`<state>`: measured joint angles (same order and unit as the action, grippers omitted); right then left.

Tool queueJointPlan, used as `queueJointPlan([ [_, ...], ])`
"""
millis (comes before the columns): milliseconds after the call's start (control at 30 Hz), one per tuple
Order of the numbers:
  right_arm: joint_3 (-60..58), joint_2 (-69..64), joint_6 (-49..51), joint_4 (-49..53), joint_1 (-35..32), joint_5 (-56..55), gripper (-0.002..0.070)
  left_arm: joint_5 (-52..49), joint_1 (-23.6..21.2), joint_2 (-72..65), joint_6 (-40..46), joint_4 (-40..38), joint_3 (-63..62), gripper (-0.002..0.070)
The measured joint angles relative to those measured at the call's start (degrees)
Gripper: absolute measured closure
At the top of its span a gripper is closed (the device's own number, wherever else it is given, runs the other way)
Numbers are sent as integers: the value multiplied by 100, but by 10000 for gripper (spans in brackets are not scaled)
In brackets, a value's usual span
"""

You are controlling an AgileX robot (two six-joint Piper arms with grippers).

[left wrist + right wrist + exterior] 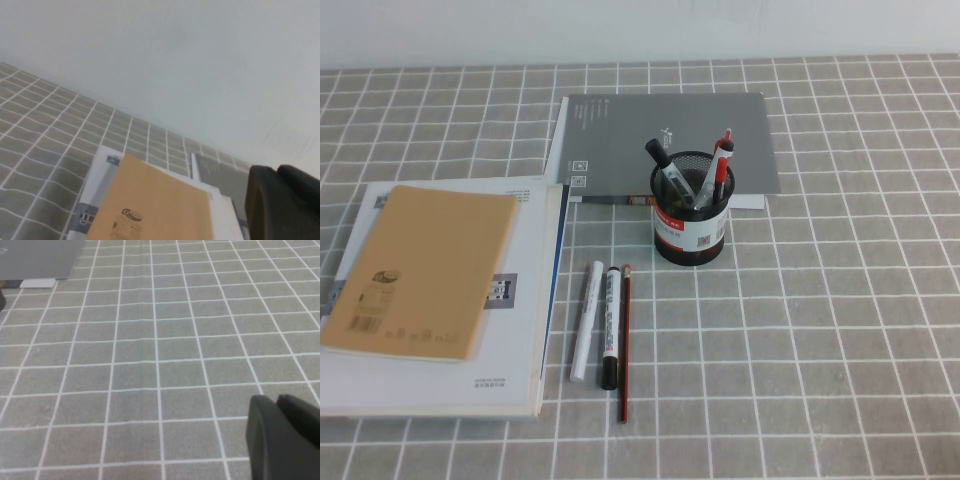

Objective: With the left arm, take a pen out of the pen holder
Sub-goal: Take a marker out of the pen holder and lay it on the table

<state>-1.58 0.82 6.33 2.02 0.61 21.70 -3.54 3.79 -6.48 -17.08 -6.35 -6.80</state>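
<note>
Plainly the reach has not begun: neither arm shows in the high view. The left tool point(282, 202), only a dark edge in its own wrist view, is closed narrow and holds nothing. It hangs raised on the robot's left, its camera looking across the tan notebook point(155, 205) toward the wall point(175, 60). The right tool point(285, 440) shows as a like dark edge above bare tiles of the worktop point(160, 365); whether it is wide or narrow I cannot tell.

Nearest on the worktop, the tan notebook lies on a white book point(515, 370). Just beside that stack a white marker point(584, 320), a black marker point(611, 327) and a red pencil point(624, 342) lie side by side.

Farther off, near the middle, the pen holder point(692, 225) stands upright just in front of a gray book point(670, 130). A black-capped pen point(665, 165) and a red-capped pen point(721, 160) lean out of it.

The next move likely calls for the left tool to open, cross rightward over the stack and loose pens, and descend on one pen top. The pens lean across each other, and the holder looks light enough to tip or lift along.
</note>
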Motion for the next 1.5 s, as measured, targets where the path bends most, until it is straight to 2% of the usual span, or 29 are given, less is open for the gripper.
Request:
queueJointPlan([
  [133,0,0,0,0,0,0,689,-516,37,-946,654,52,-964,677],
  [233,0,0,0,0,0,0,689,-456,247,-1592,887,157,-1416,677],
  [433,0,0,0,0,0,0,689,754,1357,-3158,787,839,-1619,677],
  [500,0,0,0,0,0,0,689,1332,1788,-3774,771,931,-1658,677],
  [600,0,0,0,0,0,0,689,1970,2198,-4701,807,978,-1897,677],
  [700,0,0,0,0,0,0,689,2292,2403,-5601,829,1019,-2257,677],
  [967,0,0,0,0,0,0,689,2786,2466,-7351,546,1742,-3204,666],
  [1033,0,0,0,0,0,0,689,3037,2466,-7599,412,1890,-3353,631],
  [1133,0,0,0,0,0,0,689,3443,2466,-7942,314,2057,-3562,528],
  [1300,0,0,0,0,0,0,689,4199,2466,-8520,232,2215,-3854,290],
  [1400,0,0,0,0,0,0,689,4329,2466,-8899,37,2247,-4059,232],
  [1500,0,0,0,0,0,0,689,4455,2466,-9299,-152,2247,-4280,216],
])
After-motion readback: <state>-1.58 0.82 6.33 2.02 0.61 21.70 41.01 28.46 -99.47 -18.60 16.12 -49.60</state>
